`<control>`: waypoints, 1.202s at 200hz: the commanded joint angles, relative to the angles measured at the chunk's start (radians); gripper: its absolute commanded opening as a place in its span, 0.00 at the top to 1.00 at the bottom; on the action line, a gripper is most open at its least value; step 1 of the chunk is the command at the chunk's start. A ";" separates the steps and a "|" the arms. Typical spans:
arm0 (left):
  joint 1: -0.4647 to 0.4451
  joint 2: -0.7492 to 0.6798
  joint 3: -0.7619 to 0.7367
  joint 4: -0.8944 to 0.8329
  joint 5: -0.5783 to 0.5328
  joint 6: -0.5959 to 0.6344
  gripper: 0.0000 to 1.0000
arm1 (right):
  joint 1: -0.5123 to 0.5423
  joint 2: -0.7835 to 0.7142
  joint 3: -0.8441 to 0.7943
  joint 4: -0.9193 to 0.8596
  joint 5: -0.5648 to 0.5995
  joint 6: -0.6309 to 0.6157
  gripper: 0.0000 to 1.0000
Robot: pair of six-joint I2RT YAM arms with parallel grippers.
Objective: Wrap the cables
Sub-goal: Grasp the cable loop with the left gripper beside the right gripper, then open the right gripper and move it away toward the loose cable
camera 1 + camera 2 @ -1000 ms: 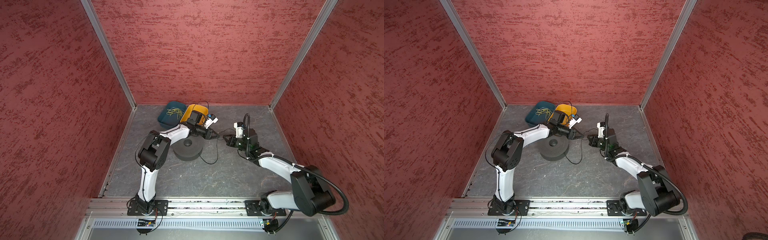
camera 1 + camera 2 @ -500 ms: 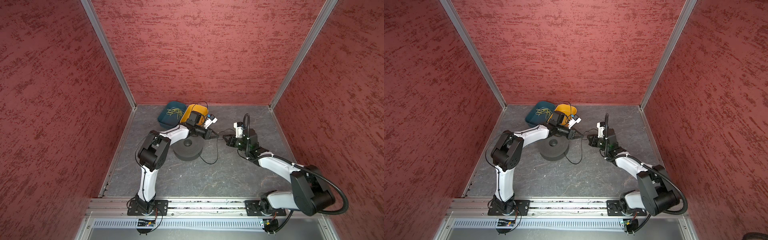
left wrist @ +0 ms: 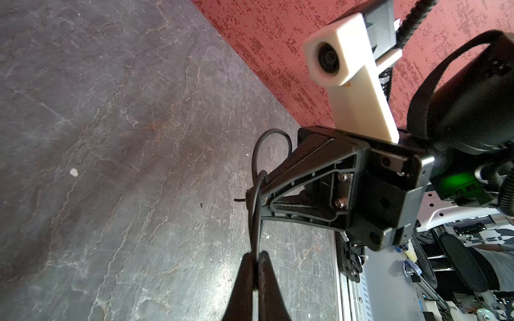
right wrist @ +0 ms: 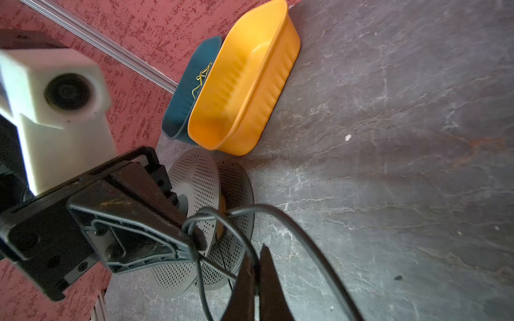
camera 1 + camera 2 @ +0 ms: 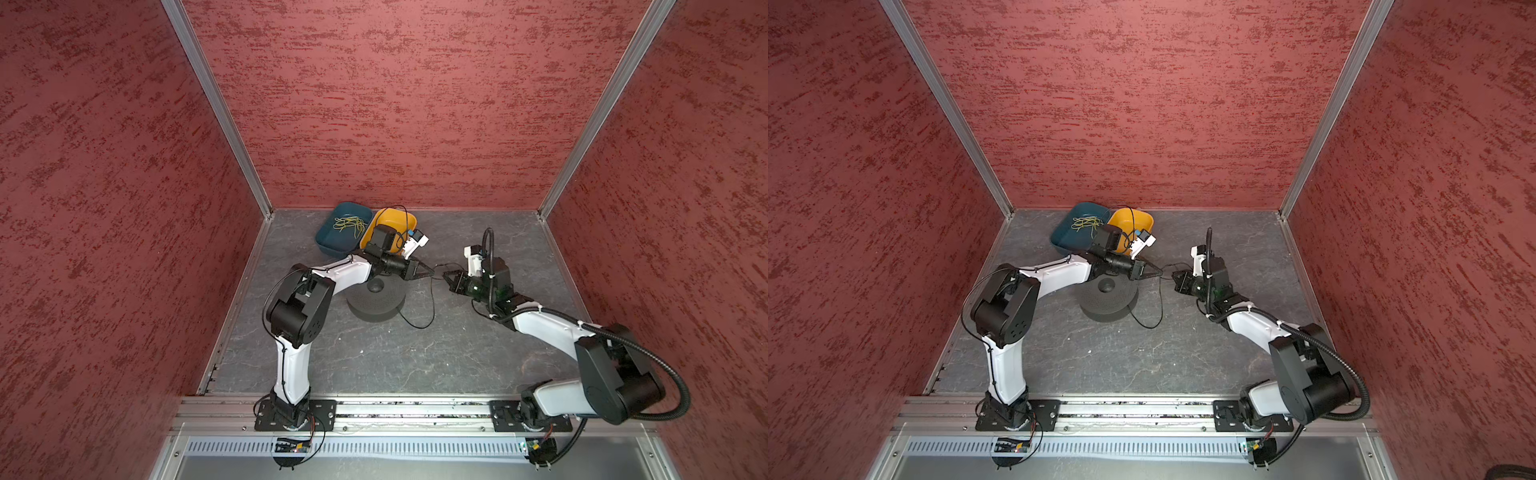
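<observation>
A thin black cable (image 5: 420, 327) hangs in a loose loop from the black perforated spool (image 5: 376, 301) up to both grippers, as both top views show. My left gripper (image 5: 430, 272) is shut on the cable (image 3: 257, 222) just right of the spool (image 5: 1108, 301). My right gripper (image 5: 445, 276) faces it tip to tip, a finger's length away, and is also shut on the cable (image 4: 261, 206). A short taut piece runs between the two grips. In the right wrist view the left gripper (image 4: 192, 236) is in front of the spool (image 4: 194, 172).
A blue bin (image 5: 328, 245) holding yellow-green strands and a yellow bin (image 5: 392, 218) stand side by side against the back wall, behind the left wrist. Red walls close in three sides. The arms' base rail (image 5: 415, 409) runs along the front edge.
My left gripper's jaws have closed onto the cable. Both arms stay almost where they were.
</observation>
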 commanded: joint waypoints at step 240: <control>0.035 -0.259 -0.563 1.084 -0.382 -0.499 1.00 | -0.047 -0.005 -0.016 0.021 0.262 0.271 1.00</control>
